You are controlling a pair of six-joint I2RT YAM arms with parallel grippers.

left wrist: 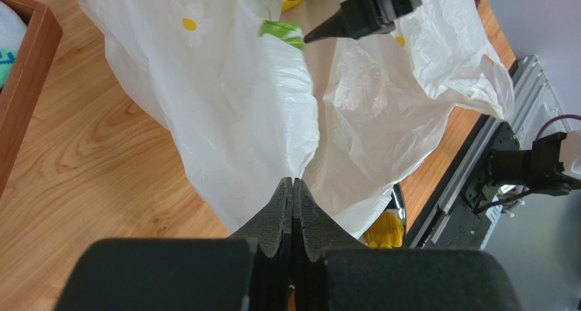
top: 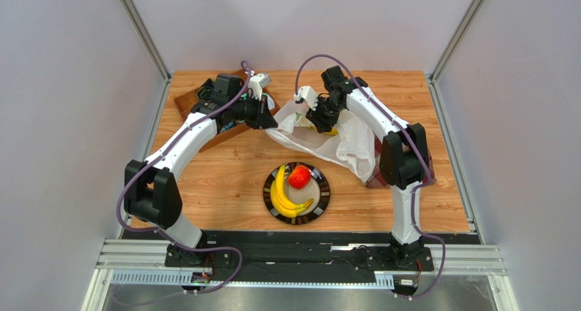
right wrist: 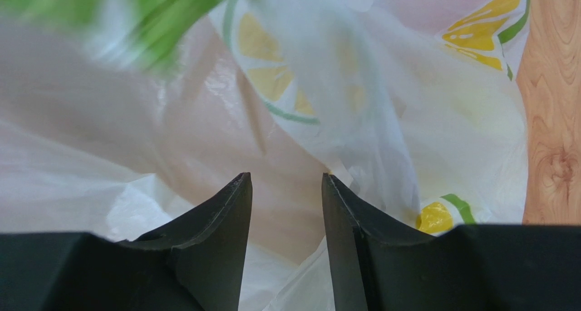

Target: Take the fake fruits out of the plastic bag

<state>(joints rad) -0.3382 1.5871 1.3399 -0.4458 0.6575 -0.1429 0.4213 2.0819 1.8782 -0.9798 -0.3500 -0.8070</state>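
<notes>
The white plastic bag (top: 341, 142) lies crumpled behind the plate, its mouth toward the left. My left gripper (top: 271, 118) is shut on the bag's edge (left wrist: 273, 120), the film pinched between the closed fingertips (left wrist: 293, 181). My right gripper (top: 316, 115) reaches into the bag's mouth; its jaws stand apart with only bag film behind them (right wrist: 286, 178). A yellow fake fruit (top: 330, 130) shows inside the bag beside the right gripper. Yellow bananas (top: 283, 195) and a red fruit (top: 299, 177) rest on a dark-rimmed plate (top: 323, 201).
A brown wooden tray (top: 185, 101) sits at the back left behind the left arm. A red plaid cloth (top: 374, 180) peeks out under the bag near the right arm. Grey walls close in both sides of the wooden table (top: 218, 181).
</notes>
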